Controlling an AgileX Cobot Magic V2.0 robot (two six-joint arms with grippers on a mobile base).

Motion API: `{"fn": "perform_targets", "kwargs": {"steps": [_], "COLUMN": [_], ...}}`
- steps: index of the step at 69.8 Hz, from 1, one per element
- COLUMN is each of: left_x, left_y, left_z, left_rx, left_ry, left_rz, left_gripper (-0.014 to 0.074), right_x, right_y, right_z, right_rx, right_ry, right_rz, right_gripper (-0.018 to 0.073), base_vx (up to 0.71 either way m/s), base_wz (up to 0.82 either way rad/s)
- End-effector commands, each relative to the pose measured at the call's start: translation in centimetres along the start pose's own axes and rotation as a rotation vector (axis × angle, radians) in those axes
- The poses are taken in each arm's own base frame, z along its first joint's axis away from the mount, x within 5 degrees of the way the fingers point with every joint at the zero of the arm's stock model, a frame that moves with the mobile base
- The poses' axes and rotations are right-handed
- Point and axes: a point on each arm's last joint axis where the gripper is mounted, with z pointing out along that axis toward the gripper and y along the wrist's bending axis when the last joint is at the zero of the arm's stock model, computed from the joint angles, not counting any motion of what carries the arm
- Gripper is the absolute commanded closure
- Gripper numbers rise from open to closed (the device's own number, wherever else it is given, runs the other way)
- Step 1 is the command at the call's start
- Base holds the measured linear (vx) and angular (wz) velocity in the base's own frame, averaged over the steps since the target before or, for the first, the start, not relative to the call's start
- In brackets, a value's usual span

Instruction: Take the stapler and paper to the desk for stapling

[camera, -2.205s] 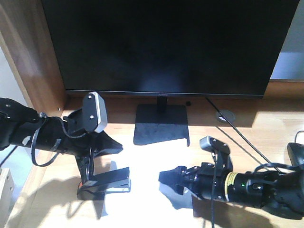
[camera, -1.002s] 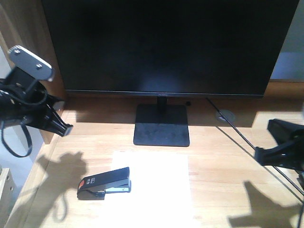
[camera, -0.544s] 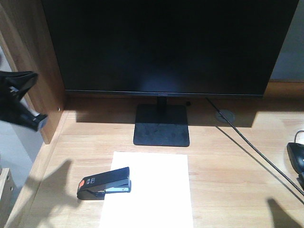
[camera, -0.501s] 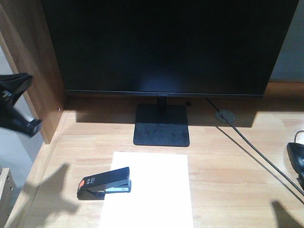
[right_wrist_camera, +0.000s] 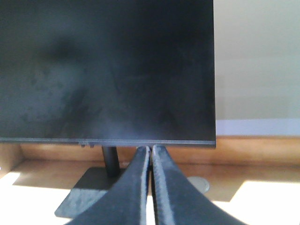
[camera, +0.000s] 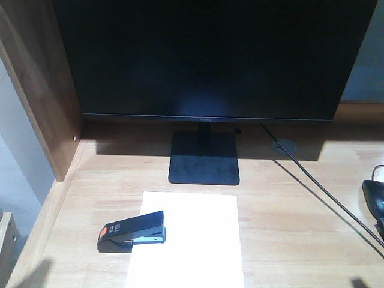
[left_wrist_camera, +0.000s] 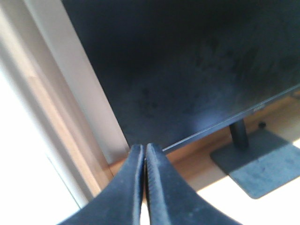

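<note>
Desk [camera: 288, 222]: stapler [camera: 132, 231] overlaps paper [camera: 192, 240] left edge.

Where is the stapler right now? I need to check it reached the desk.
In the front view, the stapler lies on the desk at lower left, its right end overlapping the left edge of the paper, in front of the monitor stand.

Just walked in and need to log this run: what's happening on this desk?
Nothing is being handled now. The stapler lies on the desk, its front end over the paper's left edge, before the monitor. The left end effector and right end effector are shut, empty, raised facing the monitor.
</note>
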Motion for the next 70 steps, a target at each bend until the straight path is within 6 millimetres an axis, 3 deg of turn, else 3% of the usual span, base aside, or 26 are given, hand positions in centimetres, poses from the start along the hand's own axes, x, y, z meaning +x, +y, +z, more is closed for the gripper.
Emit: {"fn": "perform_targets", "kwargs": {"steps": [1, 17, 70], "left_x": [-0.9, -0.5, -0.4], "left_y": [0.3, 0.1, 0.1], "left_z": [-1.0, -2.0, -2.0], "left_rx": [-0.029, -0.026, -0.021], "left_ry": [-0.092, -0.087, -0.075], "left_rz": [-0.011, -0.011, -0.011], "left_gripper": [0.0603, 0.0603, 0.0603], "right_x": [-0.5, -0.2, -0.2], "right_y": [0.4, 0.4, 0.4], "right_z": [-0.3, -0.3, -0.3], "right_rx": [-0.047, -0.046, -0.046], "right_ry": [-0.051, -0.047, -0.047], "right_rz": [-0.022, -0.031, -0.031], "right_gripper": [0.0565, 0.0565, 0.0565], "base_vx": [0.00, 0.00, 0.00], "base_wz": [0.00, 0.00, 0.00]}}
